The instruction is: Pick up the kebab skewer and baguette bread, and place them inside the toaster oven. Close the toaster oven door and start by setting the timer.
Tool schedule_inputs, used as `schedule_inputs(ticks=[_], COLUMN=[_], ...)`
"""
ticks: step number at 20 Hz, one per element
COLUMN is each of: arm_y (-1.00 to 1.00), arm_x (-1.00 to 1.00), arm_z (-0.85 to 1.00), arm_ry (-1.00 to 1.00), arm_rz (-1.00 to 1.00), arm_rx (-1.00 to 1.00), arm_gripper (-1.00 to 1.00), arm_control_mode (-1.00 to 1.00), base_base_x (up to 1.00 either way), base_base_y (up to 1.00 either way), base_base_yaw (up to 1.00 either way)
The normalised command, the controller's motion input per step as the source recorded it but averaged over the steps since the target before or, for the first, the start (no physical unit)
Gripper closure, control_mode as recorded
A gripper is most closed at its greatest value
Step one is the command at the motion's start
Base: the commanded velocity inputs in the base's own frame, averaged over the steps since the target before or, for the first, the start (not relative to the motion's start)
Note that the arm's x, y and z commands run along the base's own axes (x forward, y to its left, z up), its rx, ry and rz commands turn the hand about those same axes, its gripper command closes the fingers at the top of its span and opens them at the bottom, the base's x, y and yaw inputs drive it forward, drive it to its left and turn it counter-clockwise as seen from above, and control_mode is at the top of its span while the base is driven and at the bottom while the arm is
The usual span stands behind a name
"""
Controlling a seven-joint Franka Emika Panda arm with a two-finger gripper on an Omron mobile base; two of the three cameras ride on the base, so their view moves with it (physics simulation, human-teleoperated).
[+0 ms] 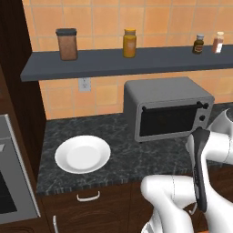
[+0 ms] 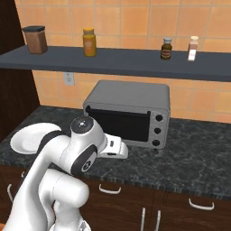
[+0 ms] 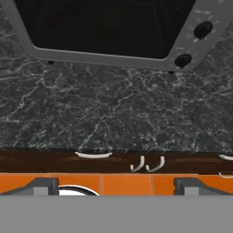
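Observation:
The toaster oven stands on the dark counter against the tiled wall, and it also appears in the right base view. Its door is shut, the bar handle lying along its top. Three dark knobs run down its right side; two of these knobs show in the hand view. My gripper hangs in front of the oven over the counter's front edge, open, with nothing between its fingertips. The kebab skewer and the baguette bread are out of view.
An empty white plate lies left of the oven. A grey shelf above carries several jars and bottles. A steel wall oven and a dark cabinet close off the left. Drawer handles sit below the counter edge.

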Motion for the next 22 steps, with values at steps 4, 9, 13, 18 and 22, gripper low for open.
schedule_inputs(ticks=[4, 9, 13, 18, 22], arm_y=[0.0, 0.0, 0.0, -0.05, -0.12], arm_x=[0.0, 0.0, -0.03, -0.25, -0.26], arm_z=[0.0, 0.0, 0.0, -0.07, 0.14], arm_ry=[0.0, 0.0, 0.0, -0.02, -0.35], arm_rz=[0.0, 0.0, 0.0, 0.02, 0.06], arm_rx=[0.0, 0.0, 0.0, -0.02, 0.0], arm_gripper=[-1.0, -1.0, -1.0, -1.0, -1.0], arm_control_mode=[1.0, -1.0, -1.0, -1.0, -1.0], base_base_x=[0.0, 0.0, 0.0, 0.0, 0.0], base_base_y=[0.0, 0.0, 0.0, 0.0, 0.0], base_base_yaw=[0.0, 0.0, 0.0, 0.0, 0.0])
